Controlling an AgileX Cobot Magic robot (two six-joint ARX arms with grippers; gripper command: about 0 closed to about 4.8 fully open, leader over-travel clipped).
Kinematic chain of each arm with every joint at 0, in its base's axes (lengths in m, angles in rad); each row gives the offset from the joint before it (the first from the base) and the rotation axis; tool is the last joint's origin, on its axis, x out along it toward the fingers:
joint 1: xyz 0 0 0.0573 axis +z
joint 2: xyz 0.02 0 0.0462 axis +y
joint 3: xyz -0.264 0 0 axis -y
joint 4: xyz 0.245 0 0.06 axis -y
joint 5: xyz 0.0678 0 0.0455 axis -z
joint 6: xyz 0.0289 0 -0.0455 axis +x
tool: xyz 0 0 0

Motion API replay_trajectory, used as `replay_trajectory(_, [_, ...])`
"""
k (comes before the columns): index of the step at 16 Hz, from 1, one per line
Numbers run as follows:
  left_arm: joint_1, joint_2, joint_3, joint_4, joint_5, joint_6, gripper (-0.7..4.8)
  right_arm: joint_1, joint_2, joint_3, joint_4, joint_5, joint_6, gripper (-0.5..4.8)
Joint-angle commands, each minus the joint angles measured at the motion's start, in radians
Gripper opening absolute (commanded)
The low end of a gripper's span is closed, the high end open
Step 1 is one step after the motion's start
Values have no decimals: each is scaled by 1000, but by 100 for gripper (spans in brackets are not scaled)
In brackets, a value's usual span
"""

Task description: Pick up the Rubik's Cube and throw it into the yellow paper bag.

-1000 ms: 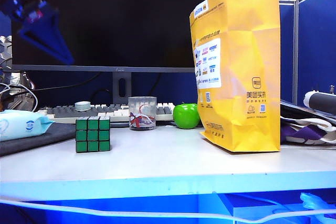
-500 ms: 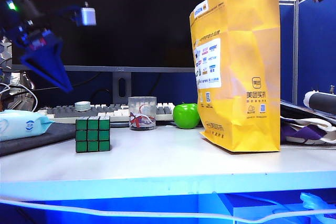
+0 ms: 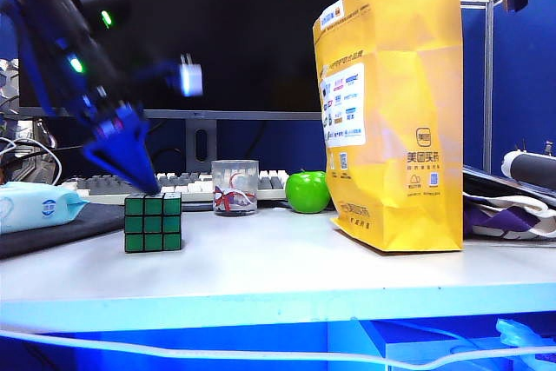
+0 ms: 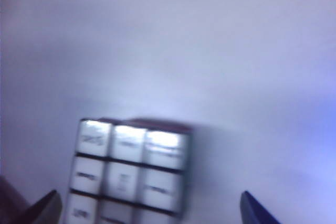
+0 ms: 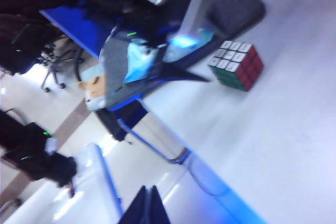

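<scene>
Now, change: my left gripper [image 3: 142, 182] has dropped onto the Rubik's Cube [image 3: 153, 222], jaws spread wide
Right gripper [image 5: 148, 205]: above the yellow paper bag [image 3: 395, 110], jaws closed
Meaning: grasp next

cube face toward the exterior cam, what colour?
Green, with black grid lines, on the Rubik's Cube. Clearest in the exterior view.

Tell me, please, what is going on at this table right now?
The left gripper hangs with open jaws just above the Rubik's Cube, which sits untouched on the white table, left of a clear cup and a green apple. The right gripper, fingers together and empty, is up near the top of the yellow paper bag, which stands upright on the right. Nothing is held yet.
</scene>
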State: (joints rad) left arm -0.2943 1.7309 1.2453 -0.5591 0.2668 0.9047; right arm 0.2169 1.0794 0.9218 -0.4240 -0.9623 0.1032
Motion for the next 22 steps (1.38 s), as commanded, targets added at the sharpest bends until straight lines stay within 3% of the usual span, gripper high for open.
replay_trajectory(1, [0, 103, 101, -54, -16, 24, 479, 2, -4, 6, 8, -92, -7, -2])
replay_trajectory(5, [0, 198, 204, -179, 13, 49, 479, 2, -4, 5, 14, -88, -11, -2])
replay_trajectory(7, [1, 215, 209, -220, -1, 58, 374, 2, -4, 6, 17, -90, -11, -1])
replay_trajectory(9, [0, 215, 210, -204, 5, 57, 177, 1, -4, 6, 29, -90, -11, -1])
replay_trajectory(10, [0, 215, 216, -202, 29, 57, 39, 2, -4, 6, 34, -90, -11, -1])
replay_trajectory(11, [0, 215, 226, -201, 69, 43, -5, 2, -4, 5, 35, -90, -11, -1])
replay_trajectory(14, [0, 211, 272, -177, 167, -73, -5, 1, -4, 6, 37, -87, -11, -1])
replay_trajectory(16, [0, 163, 306, -87, 266, -159, -5, 1, -5, 6, 60, -46, -26, -1])
replay_trajectory(20, [0, -47, 310, 68, 287, -296, -5, 0, -76, 6, 156, 168, -30, -2])
replay_trajectory(22, [0, -186, 306, 135, 290, -387, -5, 0, -172, 6, 243, 344, -34, -2])
